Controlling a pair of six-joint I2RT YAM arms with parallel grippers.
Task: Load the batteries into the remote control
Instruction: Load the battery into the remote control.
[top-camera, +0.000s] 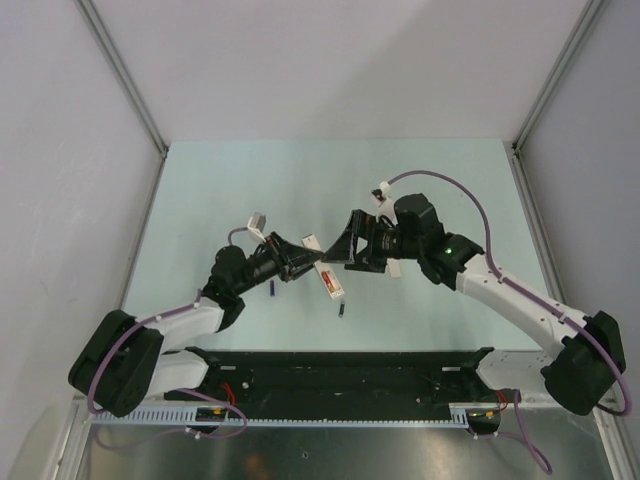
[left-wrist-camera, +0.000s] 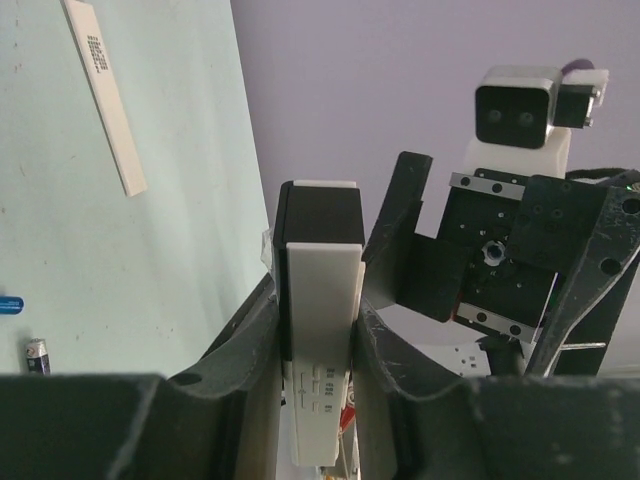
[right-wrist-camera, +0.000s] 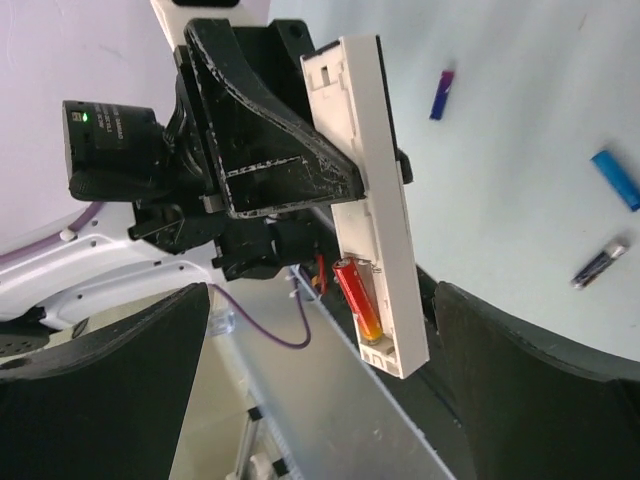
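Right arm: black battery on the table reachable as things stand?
Likely yes. The right gripper has open, empty jaws, and the black battery lies uncovered on the table nearby. The left gripper holds the remote control raised, not over it.

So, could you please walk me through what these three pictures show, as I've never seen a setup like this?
These are two robot arms bolted at a table's near edge. One picture looks down from above. The other two come from a camera on each arm's wrist. The left gripper is shut on the remote control, whose back is open, with a red battery seated inside. The right gripper faces it, open and empty. On the table lie a flat white strip, perhaps the cover, a light blue battery, a dark blue battery and a black battery.
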